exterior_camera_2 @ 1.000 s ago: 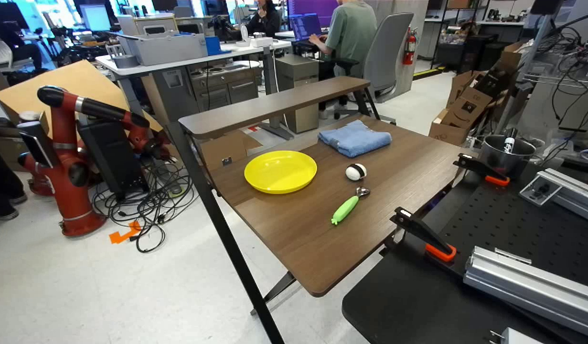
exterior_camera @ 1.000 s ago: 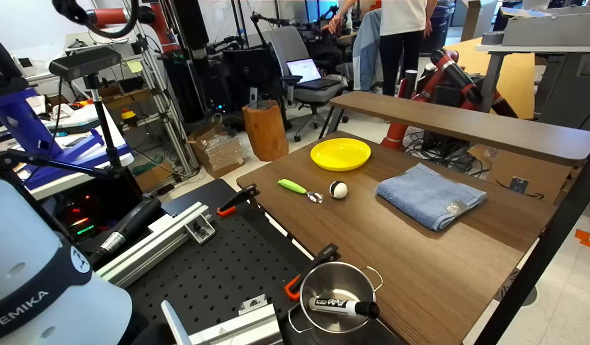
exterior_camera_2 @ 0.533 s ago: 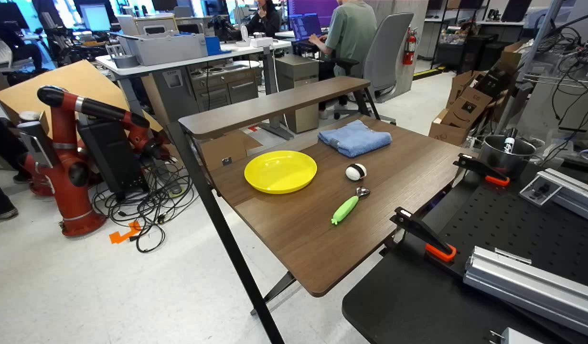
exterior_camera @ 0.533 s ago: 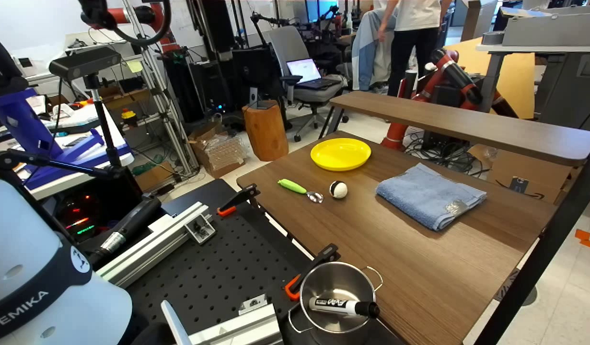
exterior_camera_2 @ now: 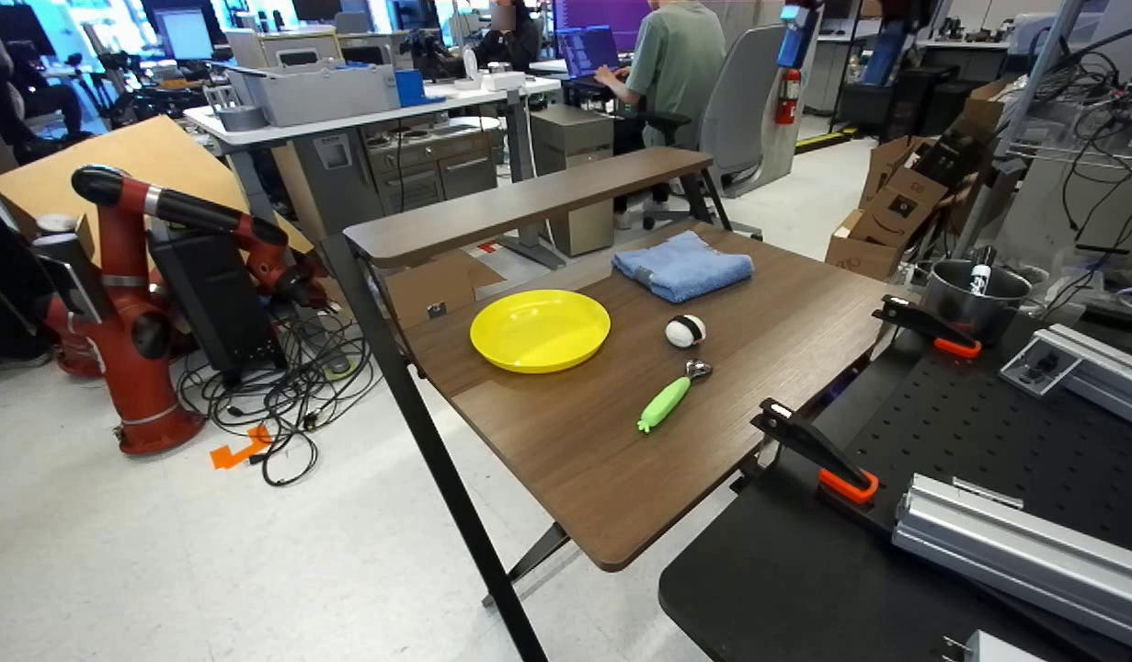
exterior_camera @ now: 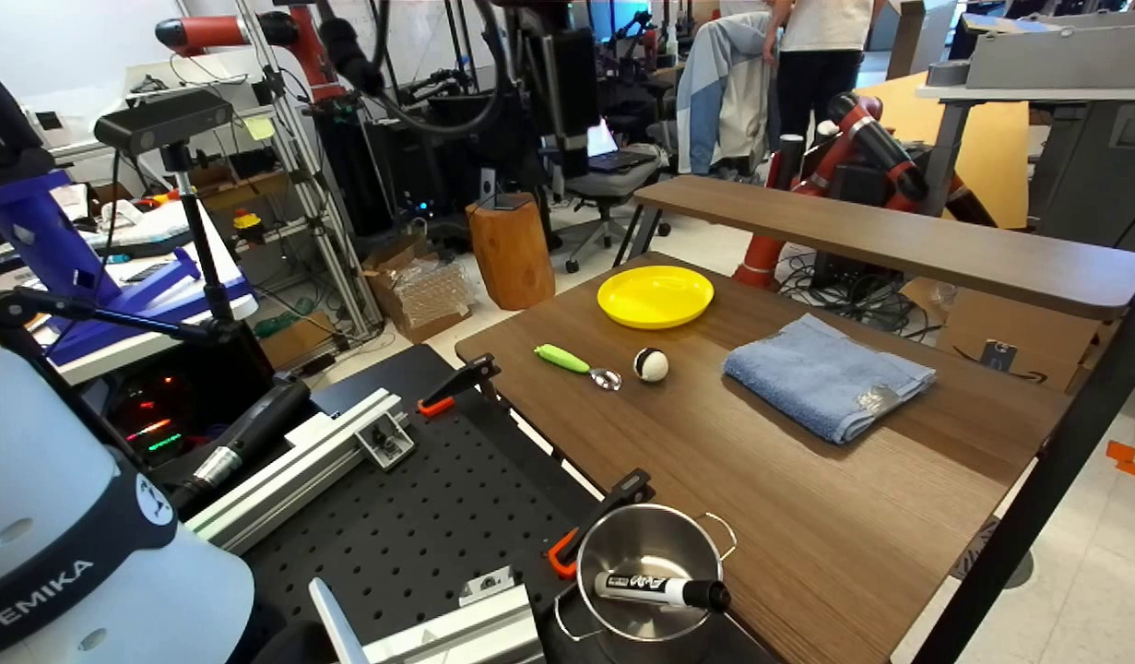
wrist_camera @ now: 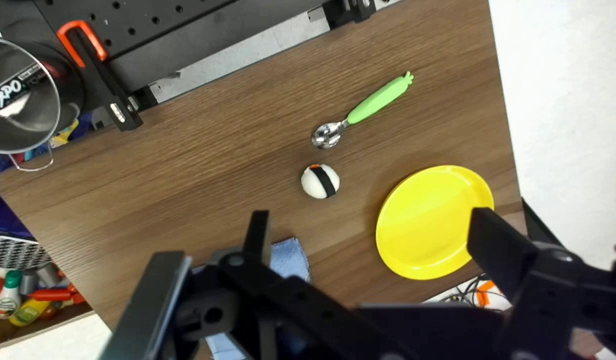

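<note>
In the wrist view, the gripper (wrist_camera: 370, 220) is spread wide, its black fingers (wrist_camera: 257, 235) well apart with nothing held between them. On the brown wood-grain table (wrist_camera: 197, 165) lies a white ball (wrist_camera: 321, 181), rounded, crossed by a single black band, with a small orange mark at one end of the band. A spoon (wrist_camera: 363, 110) lies near it, shiny metal bowl towards the ball, light green handle ending in short prongs. A yellow plate (wrist_camera: 430, 220), glossy, with a raised rim, is partly covered by a finger. A blue towel (wrist_camera: 290, 260) is largely hidden behind the gripper. At the edge, a steel pot (wrist_camera: 32, 130) contains a marker (wrist_camera: 12, 87) lettered EXPO.

In an exterior view, the ball rests between the spoon's bowl and the towel, touching neither; a raised shelf (exterior_camera: 880, 232) runs along the table. The towel is folded, with a silvery patch near one corner.

In an exterior view, black clamps (exterior_camera_2: 809, 446) with orange handles sit at the table's edge. The ball appears slightly egg-shaped, its surface clean white around the band.
</note>
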You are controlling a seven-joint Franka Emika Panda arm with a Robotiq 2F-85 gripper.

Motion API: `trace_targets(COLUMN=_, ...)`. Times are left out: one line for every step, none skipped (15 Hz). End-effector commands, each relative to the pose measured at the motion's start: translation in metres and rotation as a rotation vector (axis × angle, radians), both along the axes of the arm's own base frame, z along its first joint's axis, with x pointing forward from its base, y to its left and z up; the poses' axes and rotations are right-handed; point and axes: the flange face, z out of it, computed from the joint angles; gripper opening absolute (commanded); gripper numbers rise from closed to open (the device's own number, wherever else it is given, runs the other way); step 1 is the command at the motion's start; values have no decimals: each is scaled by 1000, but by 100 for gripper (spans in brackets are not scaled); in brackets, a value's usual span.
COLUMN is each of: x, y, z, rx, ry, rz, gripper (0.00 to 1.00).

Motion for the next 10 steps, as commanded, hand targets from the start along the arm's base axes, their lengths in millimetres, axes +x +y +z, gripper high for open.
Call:
trace_targets(x=55, y=-24, z=-21, rx=10, ry=22, rz=-64, gripper=100)
trace_targets(x=69, y=-31, z=-28, rx=14, ry=24, rz=-79, gripper=100)
trace_targets(x=82, y=-38, z=-35, rx=16, ry=22, rz=-97, gripper=100)
trace_targets(x=95, y=-44, z=-42, rx=17, ry=24, rz=-116, gripper=100)
trace_targets(x=108, y=-49, z=-49, rx=17, ry=26, rz=-131, gripper=100)
trace_targets(x=121, y=-55, z=-56, rx=19, ry=32, rz=-143, gripper=100)
trace_targets(x=133, y=-59, z=-63, rx=24, ry=35, rz=-156, gripper=100)
trace_targets(x=145, y=-64, z=-69, rx=28, ry=37, rz=-165, gripper=100)
trace_targets(x=156, y=-68, z=-76, rx=31, ry=40, rz=-176, gripper=100)
trace_targets(x=166, y=-72, z=-81, rx=34, ry=42, rz=-187, gripper=100)
